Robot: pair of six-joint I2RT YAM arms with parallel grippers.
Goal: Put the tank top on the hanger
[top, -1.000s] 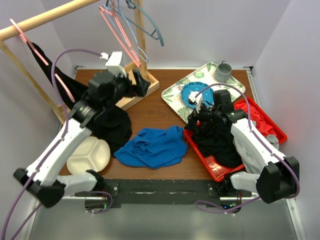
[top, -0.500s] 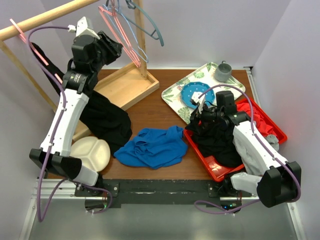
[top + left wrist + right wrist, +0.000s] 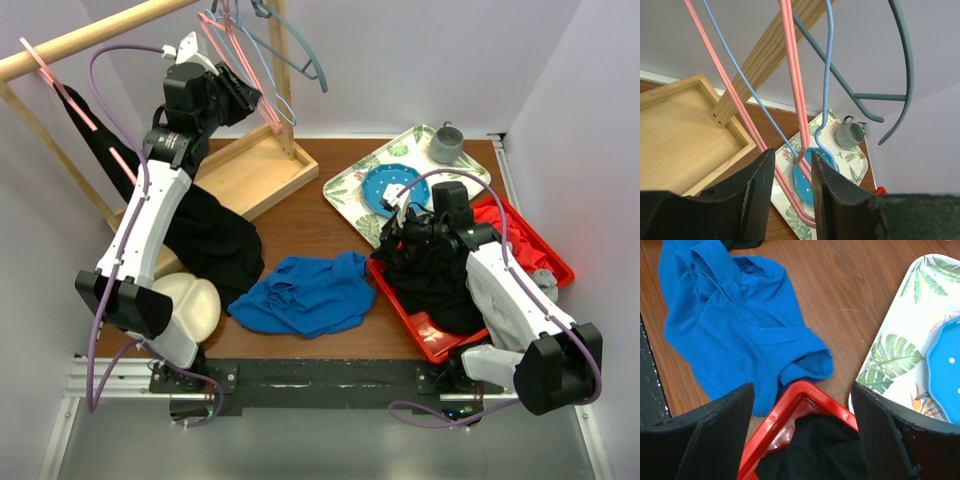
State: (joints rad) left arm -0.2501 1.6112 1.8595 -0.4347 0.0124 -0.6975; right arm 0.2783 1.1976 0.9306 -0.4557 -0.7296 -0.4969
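While the left end effector (image 3: pixel 791 165) is straddling the pink hanger (image 3: pixel 794 95), partly open, the right end effector (image 3: pixel 802 410) is idling open too. Pinching the wire looks next.

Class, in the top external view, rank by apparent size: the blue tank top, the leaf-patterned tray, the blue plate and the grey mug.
1. The tank top and the leaf-patterned tray: too alike to rank, the tray partly hidden.
2. The blue plate.
3. The grey mug.
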